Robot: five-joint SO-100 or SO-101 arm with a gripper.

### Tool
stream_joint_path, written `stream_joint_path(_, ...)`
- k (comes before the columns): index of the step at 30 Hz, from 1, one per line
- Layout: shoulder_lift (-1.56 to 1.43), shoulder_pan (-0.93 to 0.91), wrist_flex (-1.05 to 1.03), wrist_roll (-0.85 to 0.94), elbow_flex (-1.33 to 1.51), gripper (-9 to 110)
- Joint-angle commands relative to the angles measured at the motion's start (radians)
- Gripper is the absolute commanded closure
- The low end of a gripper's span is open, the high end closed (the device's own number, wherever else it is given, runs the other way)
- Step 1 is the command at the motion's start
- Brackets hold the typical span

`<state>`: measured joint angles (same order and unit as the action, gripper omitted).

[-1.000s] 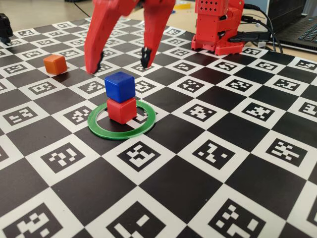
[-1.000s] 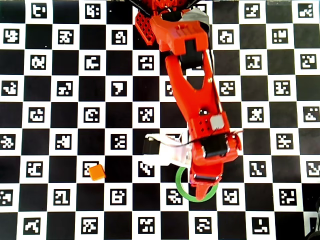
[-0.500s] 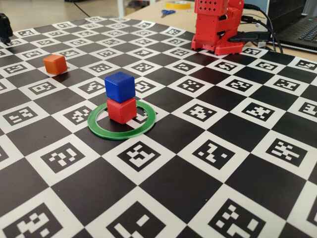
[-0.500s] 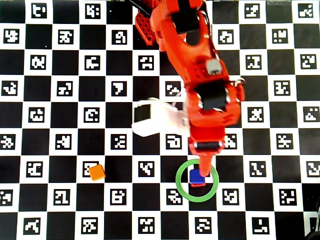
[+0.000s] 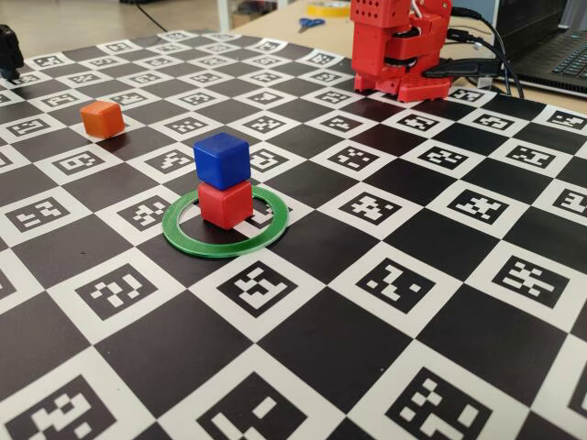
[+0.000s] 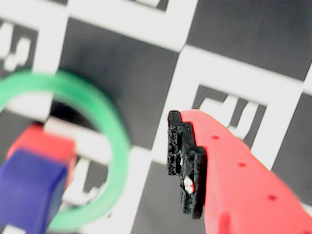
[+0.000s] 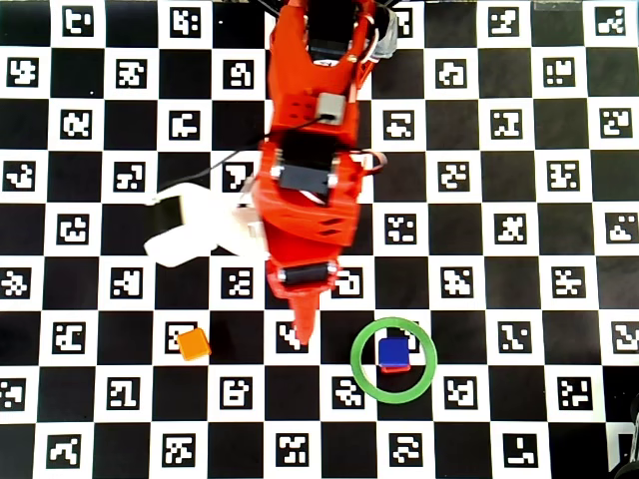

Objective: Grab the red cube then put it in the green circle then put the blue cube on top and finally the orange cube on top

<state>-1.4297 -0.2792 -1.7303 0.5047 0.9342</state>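
- My gripper [image 7: 301, 339] is up in the air with nothing in it. I can only see one red finger [image 6: 234, 190] with a black pad in the wrist view, so I cannot tell how wide it is open.
- From above, my tip hangs between the orange cube [image 7: 194, 344] and the green circle [image 7: 394, 359].
- The red cube [image 5: 225, 203] sits inside the green circle, and the blue cube [image 5: 222, 159] sits on top of it. I think those two steps are done.
- What is left is the orange cube. It sits alone on the checkered mat [image 5: 394, 302], well apart from the stack.
- Next I think I need to go over to it, come down and close on it.
- It is small and bright orange, with plain flat sides. It should be easy to pinch.
- The blue cube looks turned a little on the red one, so I must set the orange one down softly.
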Motion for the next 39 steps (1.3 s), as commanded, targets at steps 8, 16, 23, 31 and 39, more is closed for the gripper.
stream_joint_path(8, 0.215, -0.101, 0.015, 0.215, -0.261, 59)
stream_joint_path(16, 0.430, -0.153, 0.054, 0.302, -0.416, 57)
stream_joint_path(23, 0.589, -0.176, 0.060, 0.319, -0.545, 56)
stream_joint_path(31, 0.759, -0.199, 0.058, 0.314, -0.655, 56)
stream_joint_path(39, 0.841, -0.207, 0.089, 0.310, -0.687, 56)
